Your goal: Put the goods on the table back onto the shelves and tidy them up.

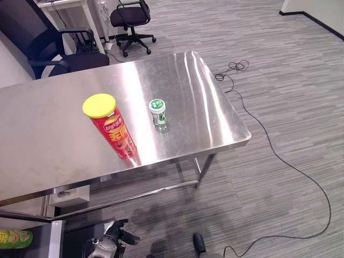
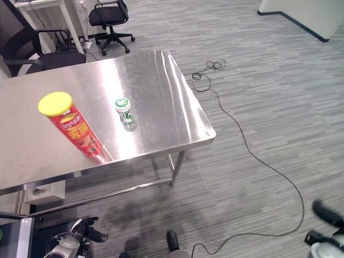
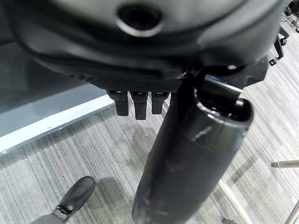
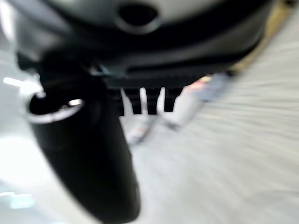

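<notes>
A red chip can (image 1: 112, 130) with a yellow lid stands tilted-looking near the front edge of the steel table (image 1: 188, 91). To its right stands a small green-and-white bottle (image 1: 158, 113), upright and apart from the can. My left hand (image 1: 115, 235) hangs low in front of the table, below its edge, with relaxed fingers (image 3: 140, 105) and nothing in it. Over the floor at the lower right hangs my right hand (image 2: 324, 239), far from the table, its fingers (image 4: 145, 101) straight and holding nothing.
A shelf frame (image 1: 55, 236) with a green packet (image 1: 14, 238) sits at the lower left. Under the table lies a white box (image 1: 69, 196). Black office chairs (image 1: 131, 19) stand behind the table. Grey carpet spreads to the right.
</notes>
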Motion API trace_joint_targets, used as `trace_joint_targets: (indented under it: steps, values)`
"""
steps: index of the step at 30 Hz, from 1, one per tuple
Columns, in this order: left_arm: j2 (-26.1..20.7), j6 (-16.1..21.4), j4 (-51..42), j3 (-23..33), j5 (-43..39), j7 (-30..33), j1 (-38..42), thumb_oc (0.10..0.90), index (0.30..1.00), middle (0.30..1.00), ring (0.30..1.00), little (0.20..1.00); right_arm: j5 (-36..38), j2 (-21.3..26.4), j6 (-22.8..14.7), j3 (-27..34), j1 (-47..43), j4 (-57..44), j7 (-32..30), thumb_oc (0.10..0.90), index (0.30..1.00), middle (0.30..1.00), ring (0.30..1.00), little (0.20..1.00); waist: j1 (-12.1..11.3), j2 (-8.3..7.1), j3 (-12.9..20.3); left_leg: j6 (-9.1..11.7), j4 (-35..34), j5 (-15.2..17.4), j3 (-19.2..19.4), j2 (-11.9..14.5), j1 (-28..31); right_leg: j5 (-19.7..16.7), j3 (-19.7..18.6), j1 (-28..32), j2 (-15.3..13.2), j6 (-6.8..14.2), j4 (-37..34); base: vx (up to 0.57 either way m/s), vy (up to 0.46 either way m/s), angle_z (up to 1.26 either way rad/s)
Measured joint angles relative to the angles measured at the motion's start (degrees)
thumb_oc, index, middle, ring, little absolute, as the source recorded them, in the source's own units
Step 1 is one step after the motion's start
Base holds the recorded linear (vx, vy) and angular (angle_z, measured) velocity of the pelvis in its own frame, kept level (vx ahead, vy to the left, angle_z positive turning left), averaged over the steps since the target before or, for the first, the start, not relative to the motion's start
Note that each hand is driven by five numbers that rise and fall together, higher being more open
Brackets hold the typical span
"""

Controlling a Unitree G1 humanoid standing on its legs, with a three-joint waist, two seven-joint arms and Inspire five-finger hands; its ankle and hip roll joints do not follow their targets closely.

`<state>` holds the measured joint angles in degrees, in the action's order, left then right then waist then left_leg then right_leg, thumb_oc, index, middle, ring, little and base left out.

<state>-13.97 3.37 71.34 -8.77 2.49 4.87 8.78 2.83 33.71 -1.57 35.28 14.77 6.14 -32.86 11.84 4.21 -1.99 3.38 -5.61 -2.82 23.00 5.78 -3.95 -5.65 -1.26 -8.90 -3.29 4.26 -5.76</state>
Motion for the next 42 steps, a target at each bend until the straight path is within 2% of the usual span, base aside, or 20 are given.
trace_joint_targets:
  steps: [2, 4, 5, 6, 8, 9, 10, 12, 14, 16, 18, 20, 24, 27, 30, 33, 41, 42]
  values:
    - [0.6, 0.1, 0.0, 0.0, 0.0, 0.5, -0.3, 0.800, 0.900, 0.900, 0.900, 0.900, -4.0, 0.0, -0.8, -0.2, -1.9, -4.8, -2.0, 0.800, 0.900, 0.900, 0.900, 0.900, 0.0, 0.07, 0.0, 0.0, 0.0, 0.0, -0.2, 0.0, -0.1, 0.0, 0.3, 0.0, 0.0, 0.0, 0.0, -0.02, -0.008, 0.07]
    - [1.4, 0.1, 0.0, 0.0, 0.2, 0.8, -0.5, 0.800, 0.900, 0.900, 0.900, 0.900, -9.3, 0.6, -3.5, -0.9, -4.5, -7.7, -4.2, 0.800, 0.900, 0.900, 0.900, 0.900, -0.4, -0.26, -0.1, 0.0, 0.0, -0.1, -0.6, 0.0, -0.3, 0.0, 0.7, 0.1, 0.0, 0.0, 0.0, 0.02, -0.005, 0.12]
    - [1.6, 0.1, 0.0, 0.0, 0.6, 0.8, -0.7, 0.800, 0.900, 0.900, 0.900, 0.900, -9.7, 0.7, -3.4, -1.0, -5.1, -9.0, -4.1, 0.800, 0.900, 0.900, 0.900, 0.900, -0.7, -0.43, -0.1, 0.1, 0.0, -0.1, -0.8, 0.0, -0.4, 0.0, 0.9, 0.2, -0.1, 0.1, 0.0, -0.01, -0.018, 0.08]
    - [2.0, 0.3, -0.6, -0.1, 1.1, 0.8, -2.0, 0.800, 0.900, 0.900, 0.900, 0.900, -9.5, 0.7, -2.7, -1.0, -5.8, -16.1, -2.7, 0.800, 0.900, 0.900, 0.900, 0.900, -1.3, -0.19, -0.1, 0.0, 0.0, -0.1, -1.0, -0.1, -0.4, 0.1, 1.0, 0.1, -0.2, 0.1, 0.1, -0.01, -0.018, 0.04]
    - [2.0, 0.3, 0.0, -0.1, 1.4, 0.8, -2.5, 0.800, 0.900, 0.900, 0.900, 0.900, -10.6, 1.6, -7.4, -2.0, -7.4, -19.2, -1.7, 0.800, 0.900, 0.900, 0.900, 0.900, -1.6, -0.32, -0.3, 0.0, 0.3, -0.2, -1.2, -0.1, -0.3, 0.0, 1.1, 0.3, -0.2, 0.1, 0.4, -0.01, -0.013, 0.05]
    - [1.8, 0.3, 0.0, -0.1, 1.7, 0.8, -2.8, 0.800, 0.900, 0.900, 0.900, 0.900, -10.2, 3.8, -8.1, -3.9, -9.1, -19.1, -0.5, 0.800, 0.900, 0.900, 0.900, 0.900, -1.5, -0.75, -0.4, 0.0, 0.3, -0.2, -1.3, -0.1, -0.3, 0.0, 1.1, 0.4, -0.2, 0.1, 0.4, -0.04, -0.020, 0.11]
    - [1.8, 0.5, -0.2, -0.1, 2.1, 0.7, -3.5, 0.800, 0.900, 0.900, 0.900, 0.900, -7.5, 6.5, -9.5, -6.3, -12.0, -18.4, 4.0, 0.800, 0.900, 0.900, 0.900, 0.900, -2.7, -1.67, -0.4, -0.1, 0.3, -0.4, -1.6, -0.2, -0.4, 0.0, 1.8, 0.6, -0.3, 0.1, 0.4, -0.03, -0.022, 0.13]
    - [1.7, 0.6, -0.6, -1.3, 2.1, 0.5, -3.5, 0.800, 0.900, 0.900, 0.900, 0.900, -4.6, 7.9, -10.1, -9.1, -14.4, -18.3, 6.4, 0.800, 0.900, 0.900, 0.900, 0.900, -3.3, -2.07, -0.3, -0.2, 0.3, -0.4, -1.9, -0.2, -0.1, 0.0, 2.1, 1.0, -0.4, 0.1, 0.4, -0.05, -0.024, 0.13]
    - [1.3, 0.8, -0.5, -3.6, 2.1, -0.1, -3.8, 0.800, 0.900, 0.900, 0.900, 0.900, 1.5, 13.5, -11.5, -19.7, -19.4, -14.5, 14.0, 0.800, 0.900, 0.900, 0.900, 0.900, -4.4, -2.45, -0.3, -0.2, 0.3, -0.6, -2.5, -0.2, 0.1, 0.1, 2.7, 1.6, -0.5, 0.1, 0.4, -0.05, -0.018, 0.14]
    - [1.3, 1.4, -0.7, -4.8, 2.1, -0.7, -3.1, 0.800, 0.900, 0.900, 0.900, 0.900, 3.5, 19.2, -11.3, -26.0, -19.5, -12.6, 20.5, 0.800, 0.900, 0.900, 0.900, 0.900, -5.6, -2.55, -0.3, -0.1, 0.3, -1.0, -3.4, -0.2, -0.1, 0.1, 3.3, 1.8, -0.5, 0.1, 0.4, -0.03, -0.016, 0.24]
    - [1.3, 1.5, -1.9, -4.7, 2.1, -0.8, -3.5, 0.800, 0.900, 0.900, 0.900, 0.900, 5.8, 20.1, -10.8, -28.9, -19.5, -12.6, 25.8, 0.800, 0.900, 0.900, 0.900, 0.900, -7.0, -2.68, -0.4, -0.1, 0.3, -1.2, -4.1, -0.1, -0.5, 0.1, 4.1, 1.8, -0.4, 0.2, 0.4, -0.03, -0.013, 0.22]
    - [1.3, 1.5, -2.0, -4.7, 2.0, -1.2, -4.1, 0.800, 0.900, 0.900, 0.900, 0.900, 8.3, 20.1, -10.4, -30.2, -19.6, -12.0, 28.6, 0.800, 0.900, 0.900, 0.900, 0.900, -8.0, -2.74, -0.4, -0.1, 0.3, -1.2, -4.5, -0.2, -0.6, 0.1, 4.2, 1.8, -0.4, 0.2, 0.4, -0.02, -0.007, 0.07]
    - [0.7, 1.4, -2.0, -4.7, 2.0, -1.9, -5.7, 0.800, 0.900, 0.900, 0.900, 0.900, 13.6, 20.4, -8.9, -30.8, -20.1, -11.0, 31.5, 0.800, 0.900, 0.900, 0.900, 0.900, -7.7, -3.33, -0.8, -0.1, 0.3, -1.2, -4.6, -0.5, -0.6, 0.2, 4.3, 2.0, -0.8, 0.3, 0.4, -0.03, -0.013, 0.00]
    - [0.7, 1.5, -1.9, -4.7, 1.5, -2.6, -6.1, 0.800, 0.900, 0.900, 0.900, 0.900, 20.8, 27.3, -8.0, -37.7, -23.9, -9.3, 35.8, 0.800, 0.900, 0.900, 0.900, 0.900, -7.4, -3.84, -1.0, -0.2, 0.3, -1.2, -4.7, -0.6, -0.2, 0.2, 4.8, 2.4, -0.9, 0.3, 0.4, -0.01, -0.006, 0.00]
    - [1.2, 1.5, -2.2, -4.9, 1.5, -3.0, -5.7, 0.800, 0.900, 0.900, 0.900, 0.900, 24.0, 26.3, -7.7, -39.4, -25.7, -8.5, 36.5, 0.800, 0.900, 0.900, 0.900, 0.900, -7.8, -3.99, -1.0, -0.2, 0.3, -1.3, -4.8, -0.6, -0.3, 0.2, 4.9, 2.4, -1.0, 0.3, 0.4, -0.01, -0.002, 0.03]
    - [1.4, 1.5, -2.1, -5.8, 1.4, -3.1, -6.1, 0.800, 0.900, 0.900, 0.900, 0.900, 30.1, 26.3, -7.6, -44.3, -28.8, -8.5, 38.6, 0.800, 0.900, 0.900, 0.900, 0.900, -8.0, -3.95, -1.0, -0.3, 0.3, -1.4, -4.9, -0.6, -0.3, 0.2, 5.1, 2.5, -1.0, 0.3, 0.4, 0.00, -0.004, 0.02]
    - [1.8, 1.5, -2.0, -5.8, 0.3, -3.0, -6.2, 0.800, 0.900, 0.900, 0.900, 0.900, 31.9, 25.0, -6.9, -50.9, -33.9, -6.3, 39.0, 0.800, 0.900, 0.900, 0.900, 0.900, -8.6, -3.58, -1.3, -0.4, 0.3, -1.5, -6.0, -0.7, -0.2, 0.3, 5.8, 3.1, -1.1, 0.4, 0.4, 0.00, -0.004, 0.05]
    - [1.9, 1.5, -2.0, -5.8, 0.3, -2.9, -6.2, 0.800, 0.900, 0.900, 0.900, 0.900, 31.9, 23.6, -6.8, -51.5, -35.2, -5.3, 38.9, 0.800, 0.900, 0.900, 0.900, 0.900, -8.8, -3.50, -1.3, -0.5, 0.3, -1.5, -6.1, -0.7, 0.0, 0.3, 5.8, 3.2, -1.1, 0.4, 0.4, 0.00, 0.000, 0.00]
